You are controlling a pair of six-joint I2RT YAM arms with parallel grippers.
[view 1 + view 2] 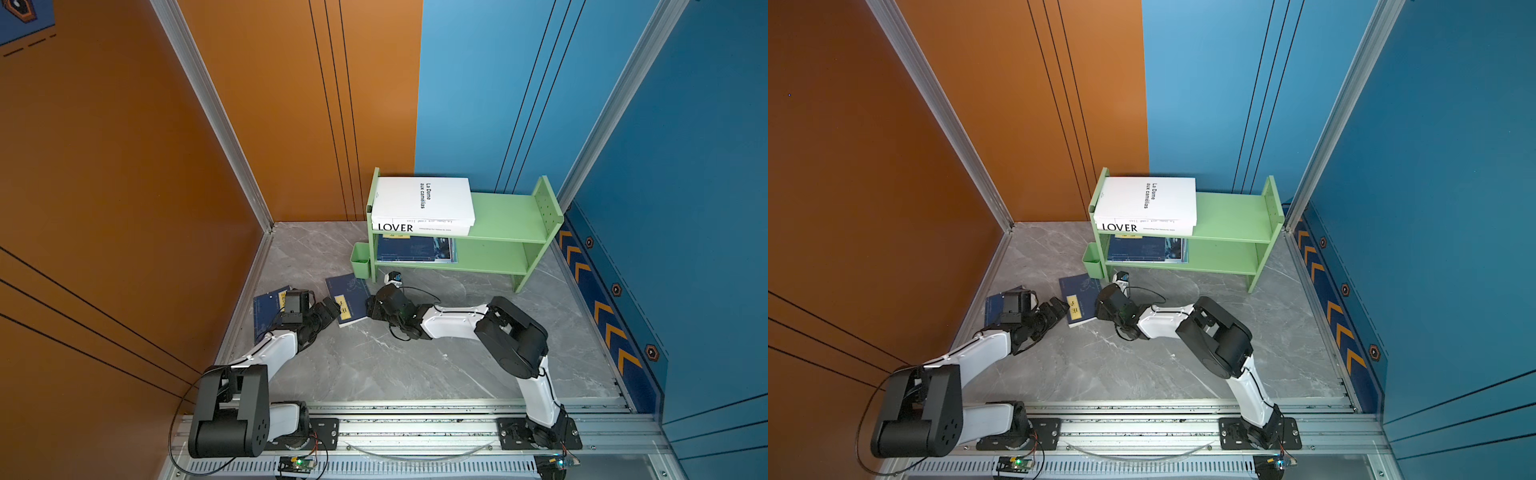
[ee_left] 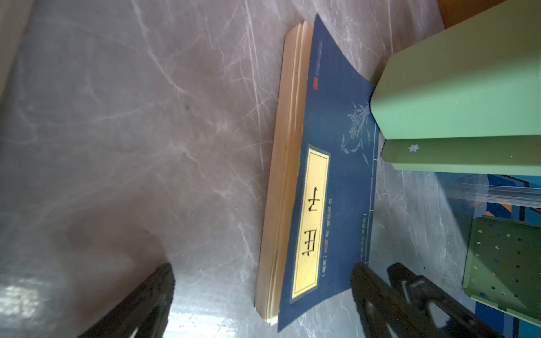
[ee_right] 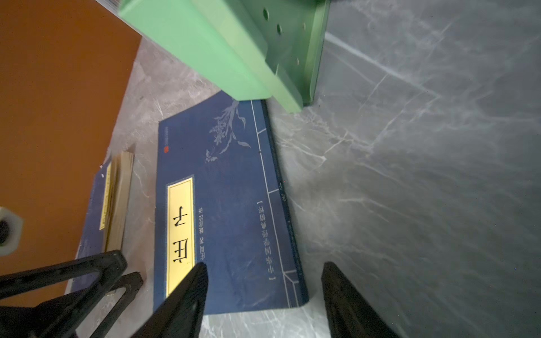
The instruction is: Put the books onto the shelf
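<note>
While flat, navy book [image 2: 336, 175] partly inside left gripper [image 2: 262, 264].

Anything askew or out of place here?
Two thin navy books with yellow labels lie off the light-green rack: one skewed beside its small green cup, cover curling; the other partly under the left arm.

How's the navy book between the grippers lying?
Navy book: flat, closed, label up on the tabletop. Left gripper and right gripper open, neither gripping it.
</note>
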